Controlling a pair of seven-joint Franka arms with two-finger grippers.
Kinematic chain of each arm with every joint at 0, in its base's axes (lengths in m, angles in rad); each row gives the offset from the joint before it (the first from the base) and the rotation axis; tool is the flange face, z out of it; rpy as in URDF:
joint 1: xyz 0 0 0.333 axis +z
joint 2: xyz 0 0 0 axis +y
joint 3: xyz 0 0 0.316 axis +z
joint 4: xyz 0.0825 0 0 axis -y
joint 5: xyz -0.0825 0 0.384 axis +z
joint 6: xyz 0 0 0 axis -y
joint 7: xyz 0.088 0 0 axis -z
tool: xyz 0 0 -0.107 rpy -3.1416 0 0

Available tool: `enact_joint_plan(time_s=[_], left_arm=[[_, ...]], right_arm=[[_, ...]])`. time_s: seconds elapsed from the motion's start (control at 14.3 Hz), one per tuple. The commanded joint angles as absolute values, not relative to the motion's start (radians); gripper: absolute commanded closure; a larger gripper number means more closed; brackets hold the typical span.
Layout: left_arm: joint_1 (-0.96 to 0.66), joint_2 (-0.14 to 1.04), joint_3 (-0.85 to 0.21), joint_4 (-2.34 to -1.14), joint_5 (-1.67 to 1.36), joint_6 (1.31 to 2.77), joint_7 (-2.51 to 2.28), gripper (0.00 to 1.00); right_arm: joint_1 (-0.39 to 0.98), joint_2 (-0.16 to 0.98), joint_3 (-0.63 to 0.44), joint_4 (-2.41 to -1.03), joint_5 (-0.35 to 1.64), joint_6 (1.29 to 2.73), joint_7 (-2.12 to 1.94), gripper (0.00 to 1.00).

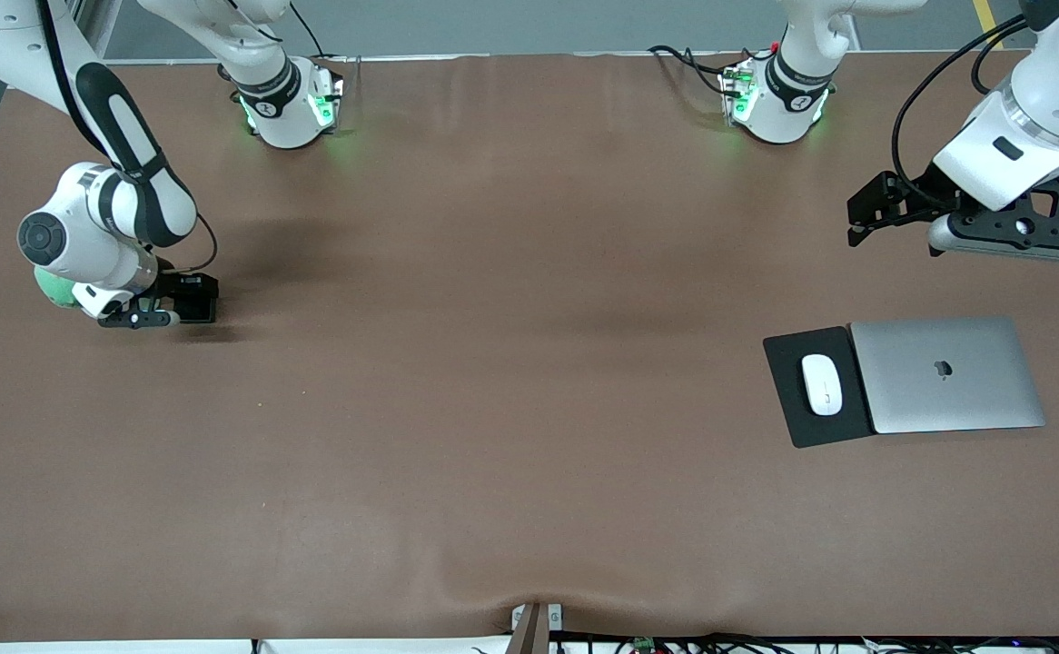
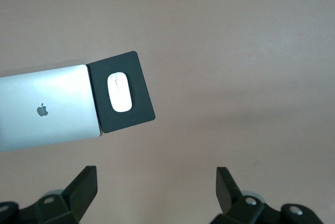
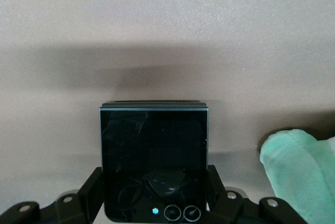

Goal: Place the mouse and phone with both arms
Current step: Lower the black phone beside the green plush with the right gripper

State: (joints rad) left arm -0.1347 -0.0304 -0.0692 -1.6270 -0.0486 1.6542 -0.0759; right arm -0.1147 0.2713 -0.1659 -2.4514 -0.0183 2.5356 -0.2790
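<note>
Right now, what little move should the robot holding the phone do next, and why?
Probably set it down right there on the table. The right gripper is shut on the phone, low over the table. The mouse already lies on the mouse pad beside the laptop, and the left gripper is open.

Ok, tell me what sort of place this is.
Probably a robotics lab bench staged as a desk: two white jointed arms are bolted to a brown table, a closed silver laptop lies beside a matte black mouse pad carrying a white oval mouse, and cables trail off the table's edge.
</note>
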Motion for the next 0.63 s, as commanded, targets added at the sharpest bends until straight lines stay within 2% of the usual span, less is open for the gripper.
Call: enact_joint_plan(time_s=[0.0,0.14,0.28,0.49,0.56], left_arm=[[-0.124,-0.04,-0.077,-1.626,-0.069,1.651,-0.077,0.0],[-0.124,-0.04,-0.077,-1.626,-0.069,1.651,-0.077,0.0],[-0.126,-0.04,-0.075,-1.626,-0.069,1.651,-0.078,0.0],[-0.124,-0.038,-0.075,-1.626,-0.069,1.651,-0.078,0.0],[-0.124,-0.038,-0.075,-1.626,-0.069,1.651,-0.078,0.0]], right_arm=[[-0.135,0.268,-0.153,-2.468,-0.012,2.549,-0.272,0.72],[-0.135,0.271,-0.153,-2.468,-0.012,2.549,-0.272,0.58],[-0.135,0.281,-0.153,-2.467,-0.012,2.549,-0.272,0.48],[-0.137,0.291,-0.152,-2.465,-0.012,2.553,-0.272,0.42],[-0.135,0.291,-0.152,-2.465,-0.012,2.556,-0.272,0.26]])
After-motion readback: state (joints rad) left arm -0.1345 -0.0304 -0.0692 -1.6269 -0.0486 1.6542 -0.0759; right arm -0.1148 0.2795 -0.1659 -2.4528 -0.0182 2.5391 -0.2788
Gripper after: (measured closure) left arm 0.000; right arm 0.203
